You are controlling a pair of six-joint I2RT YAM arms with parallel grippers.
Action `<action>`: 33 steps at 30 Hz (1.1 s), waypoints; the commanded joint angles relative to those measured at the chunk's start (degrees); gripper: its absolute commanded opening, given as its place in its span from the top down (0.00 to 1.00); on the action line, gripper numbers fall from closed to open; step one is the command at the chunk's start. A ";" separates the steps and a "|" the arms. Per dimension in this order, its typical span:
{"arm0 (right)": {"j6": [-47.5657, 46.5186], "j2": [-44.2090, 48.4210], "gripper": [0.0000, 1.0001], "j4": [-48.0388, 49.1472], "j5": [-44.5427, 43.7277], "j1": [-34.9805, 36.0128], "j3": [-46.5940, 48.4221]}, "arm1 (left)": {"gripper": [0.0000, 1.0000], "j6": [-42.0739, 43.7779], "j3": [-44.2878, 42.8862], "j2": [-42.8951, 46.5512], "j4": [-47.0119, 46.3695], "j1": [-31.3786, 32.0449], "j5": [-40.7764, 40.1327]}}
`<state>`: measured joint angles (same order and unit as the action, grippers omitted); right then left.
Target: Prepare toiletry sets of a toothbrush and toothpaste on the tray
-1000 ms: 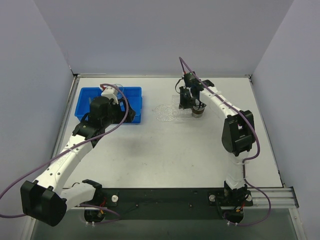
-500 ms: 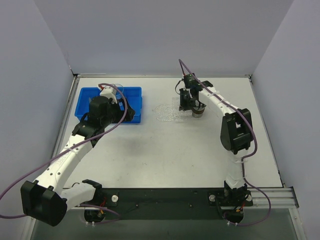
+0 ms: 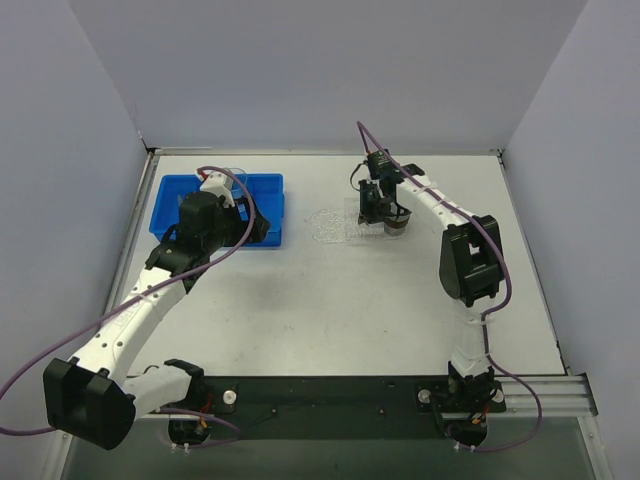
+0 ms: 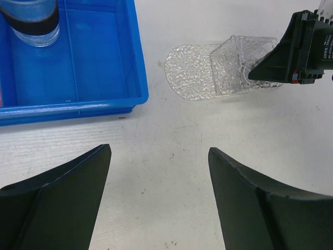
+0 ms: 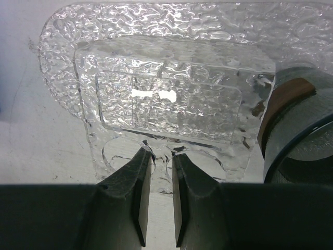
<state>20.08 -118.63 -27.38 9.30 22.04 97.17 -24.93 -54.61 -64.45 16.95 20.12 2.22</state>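
The clear bumpy tray (image 3: 335, 225) lies on the table right of the blue bin. My right gripper (image 5: 161, 151) is at its near end, jaws narrow, with a separate clear box's edge (image 5: 156, 31) pinched between the tips. From the left wrist, the tray lies flat, with the clear box held over it. My left gripper (image 4: 158, 151) hangs open over bare table in front of the bin, nothing between its fingers; from above it (image 3: 256, 228) covers the bin's right part. No toothbrush or toothpaste shows in any view.
The blue bin (image 4: 138, 62) holds a clear cup with a black band (image 4: 31, 23) at its back, right of the middle. A second dark-banded cup (image 5: 299, 130) stands right beside the right gripper, at the tray's end (image 3: 396, 226). Grey walls close off the table's sides.
The right arm has shifted slightly left, its gripper staying narrow at the tray's end. The left arm has hardly moved and stays open.
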 commanded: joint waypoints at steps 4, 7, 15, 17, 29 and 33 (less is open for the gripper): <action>0.58 0.94 1.00 -0.49 -0.60 -0.51 -1.45 | 0.14 -0.47 -1.55 -0.07 -2.27 -0.52 0.77; 0.49 1.03 0.96 -0.49 -0.69 -0.51 -1.63 | 0.14 -0.65 -1.64 -0.33 -2.45 -0.43 0.94; 0.14 0.86 0.79 -0.49 -1.30 -0.60 -0.84 | 0.14 -0.91 -1.64 -0.51 -2.36 -0.52 1.12; -0.04 0.86 0.74 -0.40 -1.30 -0.51 -0.57 | 0.14 -0.91 -1.64 -0.51 -2.36 -0.52 1.12; -0.21 1.82 0.64 0.74 -1.39 -0.33 -0.31 | 0.14 -0.82 -1.82 -0.59 -2.19 -0.52 1.03; 0.05 2.35 0.64 1.01 -1.65 -0.42 -0.22 | 0.14 -0.74 -1.90 -0.51 -2.10 -0.43 0.77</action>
<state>20.25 -118.63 -26.24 8.97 21.74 96.42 -25.39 -54.61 -65.21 16.95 20.03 2.83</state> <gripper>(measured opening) 0.364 0.862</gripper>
